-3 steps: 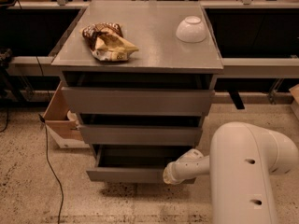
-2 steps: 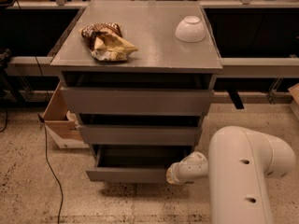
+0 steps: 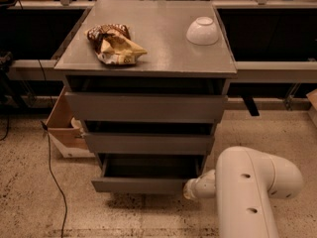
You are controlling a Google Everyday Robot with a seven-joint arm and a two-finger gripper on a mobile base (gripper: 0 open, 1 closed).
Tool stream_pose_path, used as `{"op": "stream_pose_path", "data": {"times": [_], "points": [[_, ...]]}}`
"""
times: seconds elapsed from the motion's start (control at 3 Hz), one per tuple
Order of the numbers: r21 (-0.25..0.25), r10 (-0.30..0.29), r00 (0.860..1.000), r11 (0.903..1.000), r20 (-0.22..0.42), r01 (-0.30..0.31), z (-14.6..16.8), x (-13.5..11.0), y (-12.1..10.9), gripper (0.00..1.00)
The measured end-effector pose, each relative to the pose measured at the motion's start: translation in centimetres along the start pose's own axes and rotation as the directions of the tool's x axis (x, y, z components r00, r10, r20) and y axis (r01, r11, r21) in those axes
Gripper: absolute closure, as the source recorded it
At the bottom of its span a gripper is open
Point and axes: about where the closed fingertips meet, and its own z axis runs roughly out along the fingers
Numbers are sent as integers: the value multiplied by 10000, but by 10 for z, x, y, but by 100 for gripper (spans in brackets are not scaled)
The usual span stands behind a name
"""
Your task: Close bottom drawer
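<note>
Far left, floor level: open cardboard box (image 3: 62,125) tucked against the cabinet's (image 3: 158,66) left side, with a dark cable (image 3: 53,182) trailing down across the speckled floor in front of it. Cabinet top, left part: crumpled snack bag (image 3: 115,44). Below the top, three grey fronts stacked: top drawer (image 3: 146,108), tallest and widest; middle drawer (image 3: 148,144), narrower; bottom drawer (image 3: 141,185), slimmest and lowest. The bottom drawer stands pulled out, its front well forward of the middle front, with the dark hollow of its shallow box showing behind it. Nothing visible inside it. Cabinet top, right part: white bowl (image 3: 202,30), upside down, near the back right corner. Lower right: gripper (image 3: 192,188) low down at the right end of the bottom drawer's front, touching it or just beside it; which one is hard to say. Open or closed: cannot tell, as only its rounded white end shows. Behind it the bulky white arm (image 3: 252,187) fills the lower right corner, reaching in from the right. Step in hand, as I judge it: gripper set against the drawer front, the push about to begin or only barely begun, since the drawer is far from shut. Next move calls for a straight shove toward the cabinet. Contact is at the front's right end, so pushing off-centre may skew the drawer in its runners; shifting toward the middle of the front would help. Drive on until the front sits back under the middle one.
</note>
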Motion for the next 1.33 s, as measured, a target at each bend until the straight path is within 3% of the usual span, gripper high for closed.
{"op": "stream_pose_path", "data": {"times": [0.67,1.33], "points": [[822,-131,9999,9965,-21,132,20,21,-24,100],[1702,-552,9982,9841,240,503,33,5,-66,100]]}}
